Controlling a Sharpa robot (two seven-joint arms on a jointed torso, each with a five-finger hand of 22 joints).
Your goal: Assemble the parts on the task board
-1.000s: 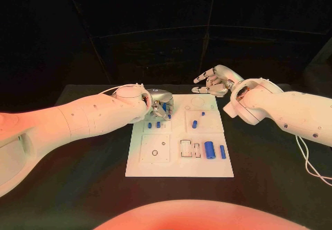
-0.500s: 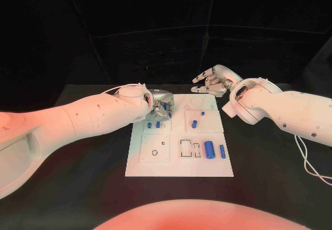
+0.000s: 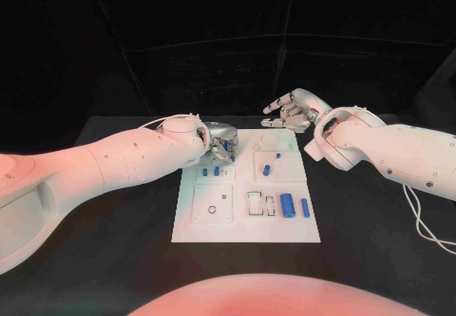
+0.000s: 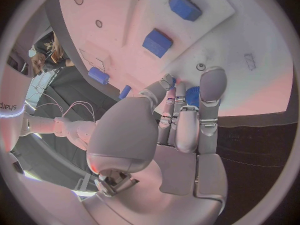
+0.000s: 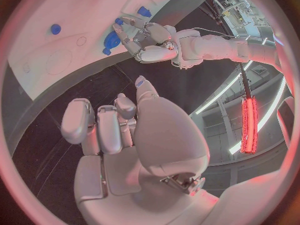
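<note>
The white task board [image 3: 245,227] lies in the middle of the black table. My left hand [image 3: 221,142] hovers low over its far left corner, fingers bunched and pinching a small blue part [image 4: 192,96]; the right wrist view shows the left hand [image 5: 151,44] too. Two blue pegs [image 3: 210,171] stand just in front of it. Further blue parts sit at mid-board [image 3: 267,170], and a thick blue cylinder [image 3: 286,203] lies beside a thin one [image 3: 305,208]. My right hand [image 3: 290,109] floats beyond the board's far edge, fingers loosely apart, holding nothing.
A round recess [image 3: 272,139] marks the board's far right section, and a small ring [image 3: 213,210] lies in the near left section. A rectangular slot [image 3: 255,203] sits next to the thick cylinder. Bare black table surrounds the board on both sides.
The right hand has not moved. The left hand stays over the far left corner with barely any shift.
</note>
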